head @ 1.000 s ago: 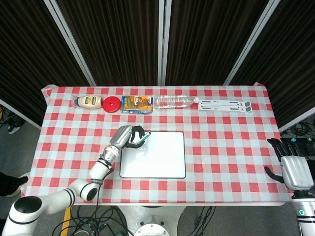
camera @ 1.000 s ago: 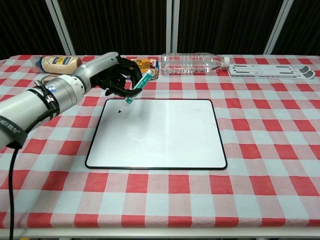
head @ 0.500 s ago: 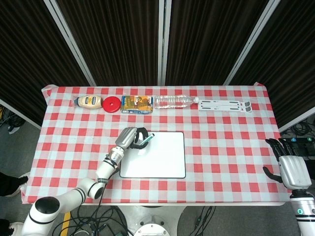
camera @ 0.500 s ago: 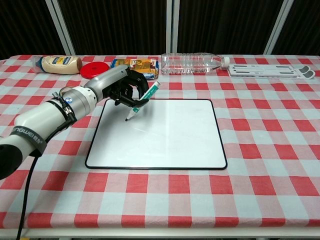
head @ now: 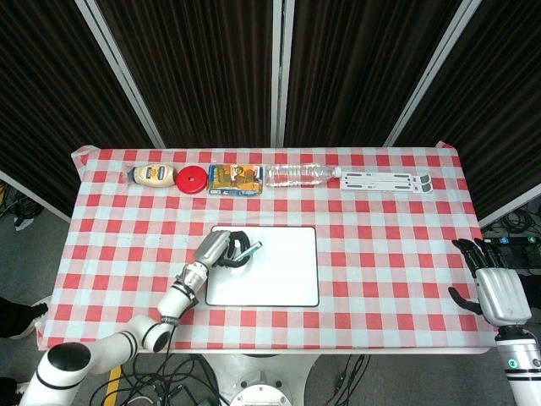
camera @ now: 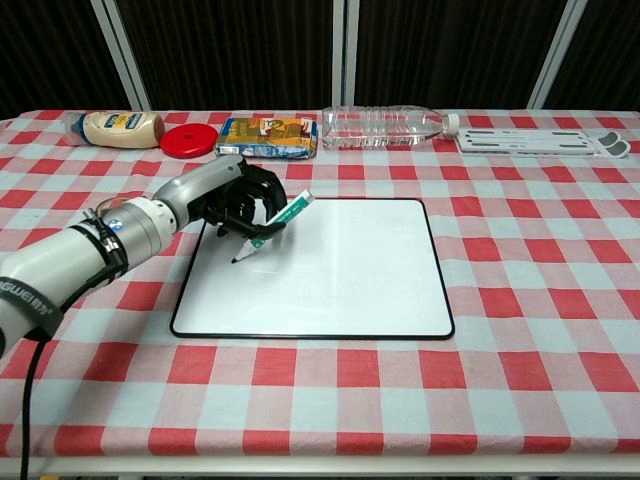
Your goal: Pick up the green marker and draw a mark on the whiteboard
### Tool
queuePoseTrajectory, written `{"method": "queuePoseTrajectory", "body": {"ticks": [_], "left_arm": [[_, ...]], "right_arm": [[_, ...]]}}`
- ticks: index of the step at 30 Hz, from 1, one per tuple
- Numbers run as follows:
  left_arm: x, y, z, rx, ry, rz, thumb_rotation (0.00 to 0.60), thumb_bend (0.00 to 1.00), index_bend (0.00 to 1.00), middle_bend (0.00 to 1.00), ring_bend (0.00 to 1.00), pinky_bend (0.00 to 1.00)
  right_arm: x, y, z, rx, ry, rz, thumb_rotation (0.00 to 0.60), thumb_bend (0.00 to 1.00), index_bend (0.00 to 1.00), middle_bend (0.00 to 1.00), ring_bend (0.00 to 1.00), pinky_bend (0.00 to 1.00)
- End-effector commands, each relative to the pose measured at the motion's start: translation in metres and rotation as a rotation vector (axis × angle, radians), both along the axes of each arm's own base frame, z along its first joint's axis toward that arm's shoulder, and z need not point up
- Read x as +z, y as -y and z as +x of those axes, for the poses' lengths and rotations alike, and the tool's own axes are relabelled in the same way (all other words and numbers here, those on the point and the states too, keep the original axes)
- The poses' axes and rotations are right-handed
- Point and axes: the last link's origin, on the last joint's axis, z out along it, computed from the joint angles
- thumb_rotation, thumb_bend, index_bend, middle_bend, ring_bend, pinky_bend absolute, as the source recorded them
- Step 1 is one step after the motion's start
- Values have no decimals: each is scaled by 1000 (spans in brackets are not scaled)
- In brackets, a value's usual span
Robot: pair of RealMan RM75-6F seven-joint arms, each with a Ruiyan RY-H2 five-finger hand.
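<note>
Having come down and back, the left hand point(camera: 232, 203) grips the green marker point(camera: 272, 227), tip just below it near the whiteboard point(camera: 340, 270); press lightly, then drag.

Red-white checked tablecloth point(camera: 520, 290); green marker point(camera: 275, 223); red lid point(camera: 189, 139).

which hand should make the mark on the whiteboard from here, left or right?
Left. The left hand already holds the green marker tilted, tip down over the whiteboard near its left side. The right hand holds nothing and sits off the table's right edge, far from the board.
</note>
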Motion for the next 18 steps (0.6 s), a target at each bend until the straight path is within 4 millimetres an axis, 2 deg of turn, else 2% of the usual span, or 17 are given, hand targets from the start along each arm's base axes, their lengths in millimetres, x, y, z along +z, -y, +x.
{"method": "queuePoseTrajectory", "body": {"ticks": [1, 5, 10, 18], "left_arm": [[10, 8, -6, 8, 11, 18, 600, 410, 615, 627, 698, 790], [13, 6, 7, -7, 32, 41, 600, 410, 615, 627, 696, 790], [5, -2, 21, -6, 30, 35, 600, 409, 615, 627, 696, 790], [-3, -8, 20, 14, 14, 29, 600, 409, 615, 627, 695, 790]], "right_arm": [[1, -1, 0, 2, 1, -5, 600, 146, 117, 124, 57, 100], [3, -3, -1, 1, 1, -13, 600, 146, 117, 124, 57, 100], [5, -5, -3, -11, -1, -18, 600, 146, 117, 124, 57, 99], [6, -5, -4, -19, -4, -20, 600, 146, 117, 124, 57, 100]]}}
